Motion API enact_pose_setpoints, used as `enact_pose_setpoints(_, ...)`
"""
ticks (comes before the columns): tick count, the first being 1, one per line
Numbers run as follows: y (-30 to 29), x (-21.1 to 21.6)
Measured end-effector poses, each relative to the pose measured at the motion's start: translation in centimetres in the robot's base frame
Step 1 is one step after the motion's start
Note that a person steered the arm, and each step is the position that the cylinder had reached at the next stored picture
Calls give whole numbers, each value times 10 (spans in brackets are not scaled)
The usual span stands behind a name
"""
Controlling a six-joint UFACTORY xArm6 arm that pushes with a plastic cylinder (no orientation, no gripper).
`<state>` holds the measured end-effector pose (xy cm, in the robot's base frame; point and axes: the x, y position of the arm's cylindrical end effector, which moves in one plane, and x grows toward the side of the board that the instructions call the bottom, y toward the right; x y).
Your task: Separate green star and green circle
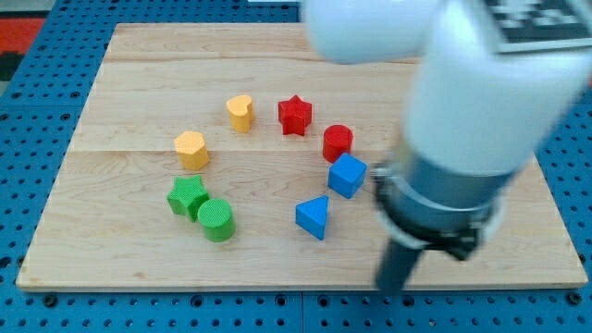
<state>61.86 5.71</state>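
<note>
Green circle (216, 220) and green star (187, 196) are found touching each other, the star sitting just up and to the view's left of the circle. No jaws are fitted on this rig, so nothing can be said to be open or closed; only a dark rod is carried, and my tip (392, 289) is seen well off to the view's right of the circle, down near the front edge of the wooden surface (111, 259). Between tip and circle the blue triangle (314, 217) is parked, with the blue cube (347, 176) just beyond it. Further back, well up from the circle, the yellow hexagon (191, 149), yellow heart (240, 113), red star (294, 116) and red cylinder (338, 142) are spread in an arc.

To get this done cleanly, the blue triangle should probably be skirted along the front edge, and the circle nudged squarely from the star's side, so the star isn't dragged along.
</note>
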Motion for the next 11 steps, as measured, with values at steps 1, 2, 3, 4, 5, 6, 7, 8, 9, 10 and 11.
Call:
enact_pose_setpoints(1,-107,0)
enact_pose_setpoints(2,-169,-28)
enact_pose_setpoints(3,-213,-49)
enact_pose_setpoints(4,-215,-76)
enact_pose_setpoints(5,-186,-87)
enact_pose_setpoints(6,-175,-85)
enact_pose_setpoints(7,-175,-76)
enact_pose_setpoints(8,-174,-66)
enact_pose_setpoints(9,-144,-67)
enact_pose_setpoints(10,-132,-67)
enact_pose_setpoints(11,-140,-75)
